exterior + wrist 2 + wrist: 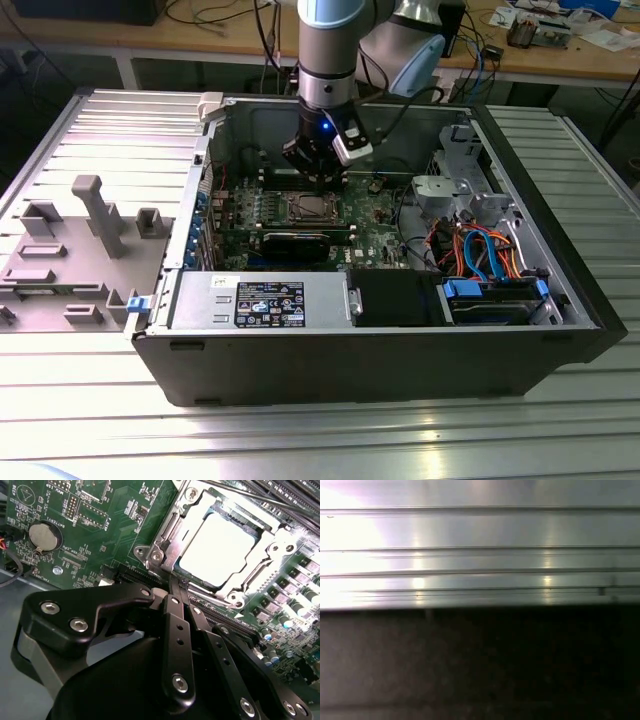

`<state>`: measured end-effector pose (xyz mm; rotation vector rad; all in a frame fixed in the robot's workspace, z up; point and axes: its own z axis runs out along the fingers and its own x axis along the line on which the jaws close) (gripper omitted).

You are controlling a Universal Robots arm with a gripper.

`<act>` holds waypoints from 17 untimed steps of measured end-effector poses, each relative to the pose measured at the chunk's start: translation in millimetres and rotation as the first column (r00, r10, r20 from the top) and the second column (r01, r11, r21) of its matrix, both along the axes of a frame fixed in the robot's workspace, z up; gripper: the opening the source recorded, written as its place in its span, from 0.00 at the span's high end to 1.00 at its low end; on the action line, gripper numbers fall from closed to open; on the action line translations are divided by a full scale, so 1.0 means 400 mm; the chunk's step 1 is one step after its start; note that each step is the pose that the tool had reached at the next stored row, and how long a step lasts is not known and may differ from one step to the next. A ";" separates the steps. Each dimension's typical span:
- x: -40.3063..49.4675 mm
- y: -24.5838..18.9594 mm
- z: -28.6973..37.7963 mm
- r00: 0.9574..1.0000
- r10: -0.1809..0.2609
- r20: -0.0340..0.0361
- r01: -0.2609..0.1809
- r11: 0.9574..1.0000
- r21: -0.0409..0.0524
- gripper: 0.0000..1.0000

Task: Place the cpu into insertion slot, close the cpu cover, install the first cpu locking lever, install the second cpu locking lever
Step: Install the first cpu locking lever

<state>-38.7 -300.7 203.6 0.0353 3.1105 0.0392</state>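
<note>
Pincer (176,587) shut tight, fingers pressed together, holding nothing, tip down at near edge of insertion slot (165,535). Cpu (216,547) flat inside slot, cpu cover (260,570) closed over it. Slot on green board (375,215) inside open computer case (400,350), under arm (328,50).

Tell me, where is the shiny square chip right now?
The cpu sits in the insertion slot under the cpu cover on the green motherboard, as the second wrist view shows, just beyond the gripper.
</note>
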 end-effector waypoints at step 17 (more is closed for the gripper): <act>0.000 0.000 -0.001 1.000 0.001 0.000 -0.001 1.000 0.008 0.89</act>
